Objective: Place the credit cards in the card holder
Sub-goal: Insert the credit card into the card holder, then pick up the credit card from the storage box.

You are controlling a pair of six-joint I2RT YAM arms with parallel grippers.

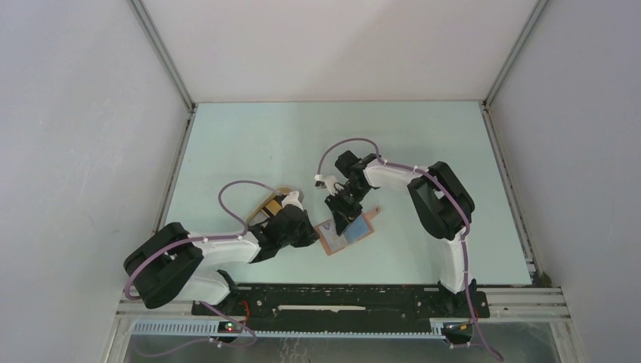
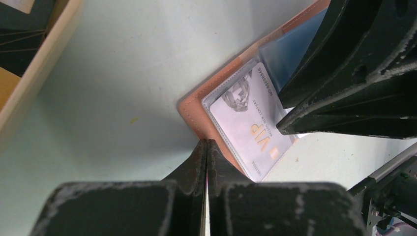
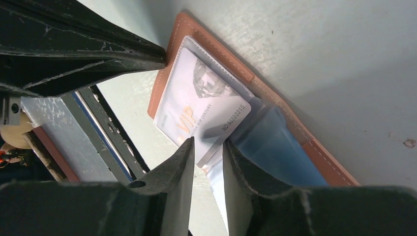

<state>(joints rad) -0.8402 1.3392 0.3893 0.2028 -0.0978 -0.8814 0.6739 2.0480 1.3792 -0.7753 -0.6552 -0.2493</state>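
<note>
The card holder lies open on the table, reddish-brown leather with blue slots inside. A white credit card printed "VIP" sits most of the way inside a clear sleeve of it. My right gripper stands over the holder, jaws a little apart, the card's free corner lying in the gap between them. My left gripper is shut with nothing in it, its tips resting on the holder's leather edge. More credit cards, dark ones, lie in the tray.
A pale tan tray stands just left of the holder, close behind my left wrist; its wall fills the upper left of the left wrist view. The arms' base rail runs along the near edge.
</note>
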